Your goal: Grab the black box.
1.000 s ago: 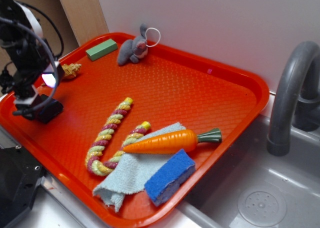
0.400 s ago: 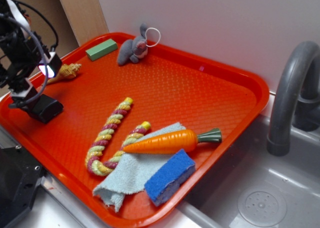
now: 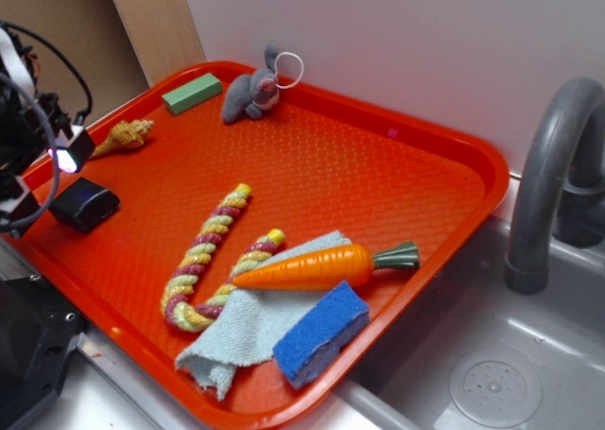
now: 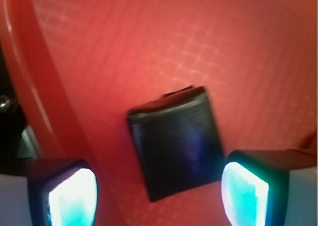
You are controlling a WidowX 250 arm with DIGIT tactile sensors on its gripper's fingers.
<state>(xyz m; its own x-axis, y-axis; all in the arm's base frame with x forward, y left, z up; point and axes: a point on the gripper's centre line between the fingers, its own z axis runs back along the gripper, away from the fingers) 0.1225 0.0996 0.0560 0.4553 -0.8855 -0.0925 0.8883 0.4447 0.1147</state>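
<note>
The black box (image 3: 85,204) lies flat on the orange tray (image 3: 378,165) near its left rim, with nothing holding it. My gripper (image 3: 43,177) hangs just left of and above the box, at the tray's edge, one lit pad (image 3: 66,157) facing the camera. The wrist view shows the black box (image 4: 175,139) on the tray floor (image 4: 149,37), ahead of and between my two glowing fingertips (image 4: 248,193). My gripper (image 4: 159,196) is open, and a gap shows between each pad and the box.
A green block (image 3: 191,93) and a grey plush bunny (image 3: 250,94) sit at the tray's back. A seashell (image 3: 128,135) lies behind the box. A rope toy (image 3: 213,255), carrot (image 3: 317,266), cloth (image 3: 246,331) and blue sponge (image 3: 321,333) fill the front. A grey faucet (image 3: 553,165) stands at the right.
My gripper has drawn back to the left from the black box, which stays where it was on the tray and now shows in full.
</note>
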